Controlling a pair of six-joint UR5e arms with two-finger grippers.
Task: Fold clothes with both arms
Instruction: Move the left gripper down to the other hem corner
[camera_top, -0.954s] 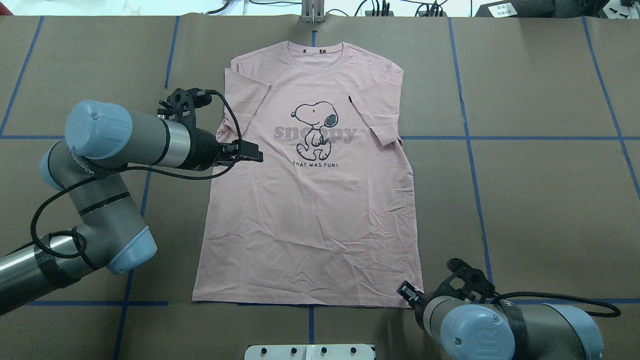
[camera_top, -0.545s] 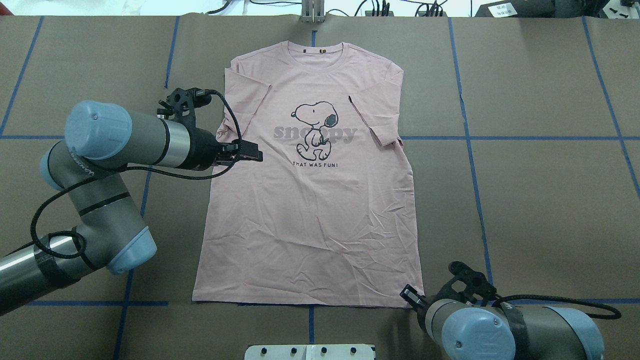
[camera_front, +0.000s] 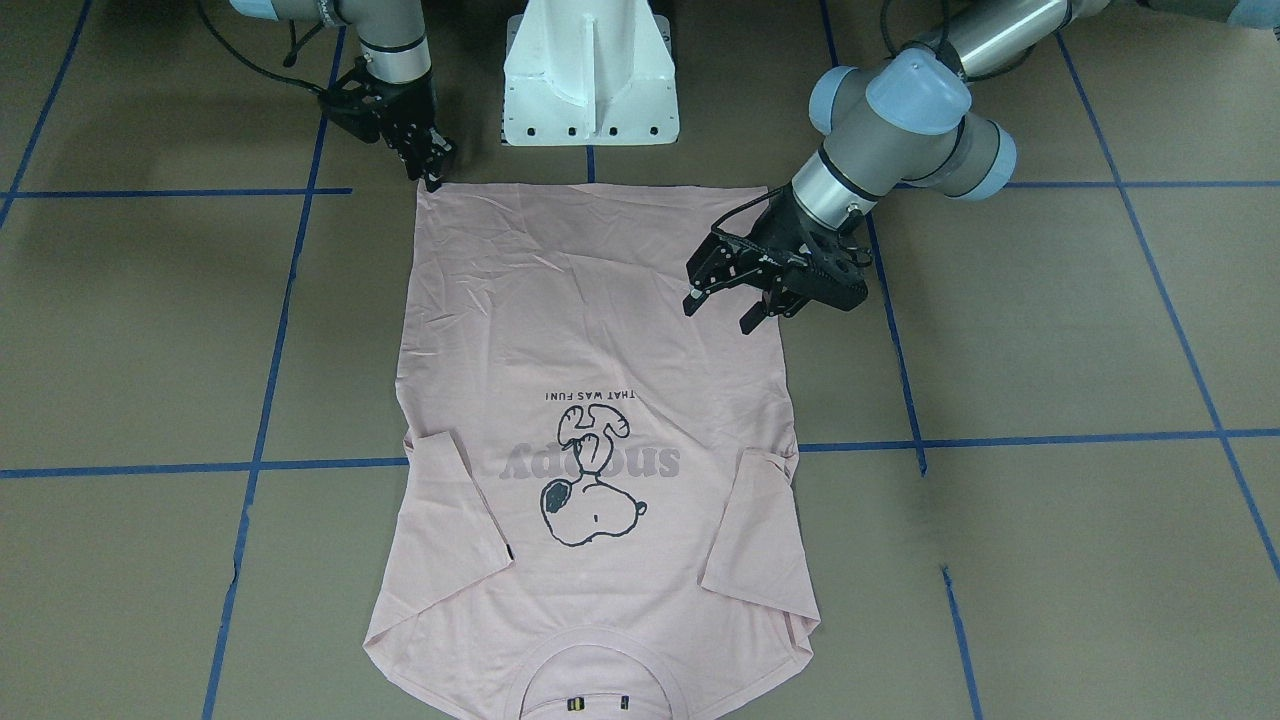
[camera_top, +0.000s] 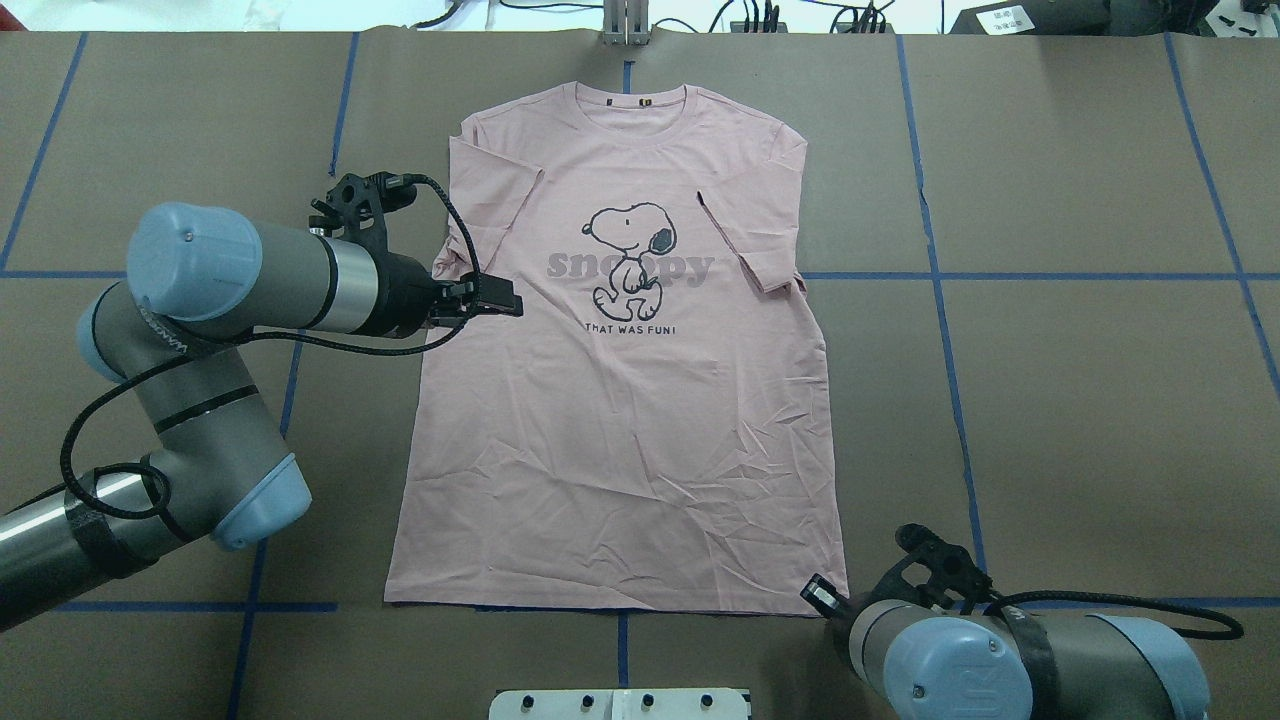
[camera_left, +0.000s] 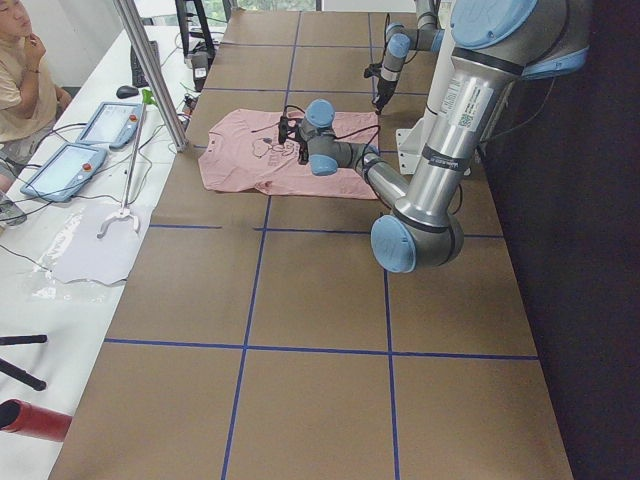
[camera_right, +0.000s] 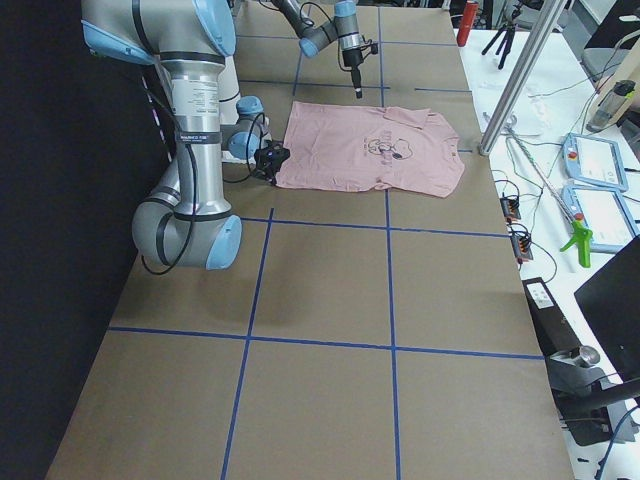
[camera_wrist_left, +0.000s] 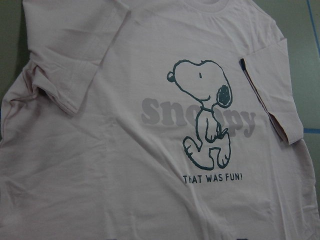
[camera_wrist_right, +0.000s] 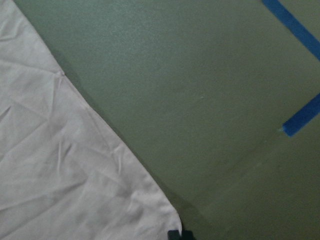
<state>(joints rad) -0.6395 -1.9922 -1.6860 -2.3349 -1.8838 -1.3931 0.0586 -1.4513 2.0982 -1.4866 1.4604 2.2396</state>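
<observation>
Bunching is risked, since the T-shirt (camera_top: 620, 450) is laid flat, print up, on the tabletop (camera_top: 1080, 400) while the left gripper (camera_front: 720, 308) is held spread above its side and the right gripper (camera_front: 432, 172) closing on a hem corner, where one layer may be pinched.

The T-shirt (camera_top: 620, 450) is pale pink, printed with a black-outline cartoon dog (camera_top: 630, 260), grey "snoopy" lettering (camera_top: 570, 266) and a small black caption (camera_top: 632, 329). The table (camera_top: 1080, 400) is brown, gridded with blue tape lines (camera_top: 1040, 276). My left arm (camera_top: 290, 270) and right arm (camera_top: 1060, 650) are grey with light blue caps and black cables. My left gripper (camera_top: 515, 306) and right gripper (camera_top: 815, 592) are black. My base (camera_front: 590, 70) is white.
</observation>
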